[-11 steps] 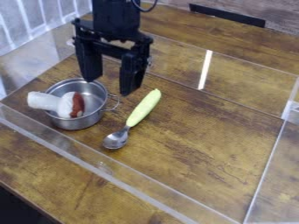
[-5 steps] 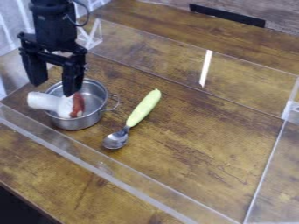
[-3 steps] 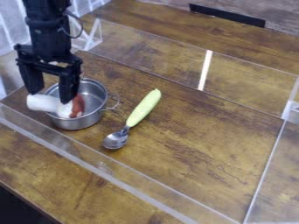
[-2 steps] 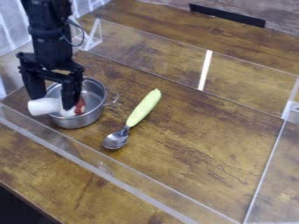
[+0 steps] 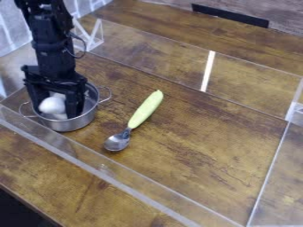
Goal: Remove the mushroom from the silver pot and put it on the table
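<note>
The silver pot (image 5: 71, 123) sits at the left of the brown wood table (image 5: 201, 142). Inside it lies the mushroom (image 5: 51, 106); only its white stem end shows between the black fingers, and the red-brown cap is mostly hidden. My gripper (image 5: 56, 101) reaches straight down into the pot, open, with one finger on each side of the mushroom. I cannot tell whether the fingers touch it.
A metal spoon with a yellow-green handle lies just right of the pot. Clear acrylic walls (image 5: 142, 197) border the tabletop on the front, left and right.
The gripper has shifted slightly left and dropped down into the pot, so its open fingers now straddle the mushroom. The pot has shifted slightly left; the spoon has not moved.
</note>
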Controlling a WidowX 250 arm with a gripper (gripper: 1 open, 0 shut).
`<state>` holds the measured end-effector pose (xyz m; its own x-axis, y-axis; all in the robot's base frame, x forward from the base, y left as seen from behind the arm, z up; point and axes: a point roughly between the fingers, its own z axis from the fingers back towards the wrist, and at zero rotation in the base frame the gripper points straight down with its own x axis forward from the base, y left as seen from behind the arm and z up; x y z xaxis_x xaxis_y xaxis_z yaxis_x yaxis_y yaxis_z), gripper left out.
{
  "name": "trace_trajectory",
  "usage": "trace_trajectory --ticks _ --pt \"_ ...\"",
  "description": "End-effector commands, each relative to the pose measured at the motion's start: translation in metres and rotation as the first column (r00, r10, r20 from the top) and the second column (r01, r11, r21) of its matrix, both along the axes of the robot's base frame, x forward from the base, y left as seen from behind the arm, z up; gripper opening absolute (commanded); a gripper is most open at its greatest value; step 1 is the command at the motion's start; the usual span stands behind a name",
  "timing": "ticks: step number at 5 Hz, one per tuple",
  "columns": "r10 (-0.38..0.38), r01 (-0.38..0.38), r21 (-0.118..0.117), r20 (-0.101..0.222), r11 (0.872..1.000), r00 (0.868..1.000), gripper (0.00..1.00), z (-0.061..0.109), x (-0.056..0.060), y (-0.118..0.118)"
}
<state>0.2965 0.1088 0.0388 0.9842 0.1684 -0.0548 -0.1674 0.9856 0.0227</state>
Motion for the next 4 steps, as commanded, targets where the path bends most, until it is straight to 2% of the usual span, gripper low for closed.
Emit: trace_trajectory --ticks 1,2,4 --pt "-0.004 0.004 0.000 0.048 1.000 0.999 1.00 0.014 0.008 0.012" --pt "-0.027 0.027 -0.015 0.051 1.000 0.998 1.00 0.016 0.010 0.013" --pt "0.078 -0.076 -0.038 0.049 0.996 0.996 1.00 0.017 0.019 0.006"
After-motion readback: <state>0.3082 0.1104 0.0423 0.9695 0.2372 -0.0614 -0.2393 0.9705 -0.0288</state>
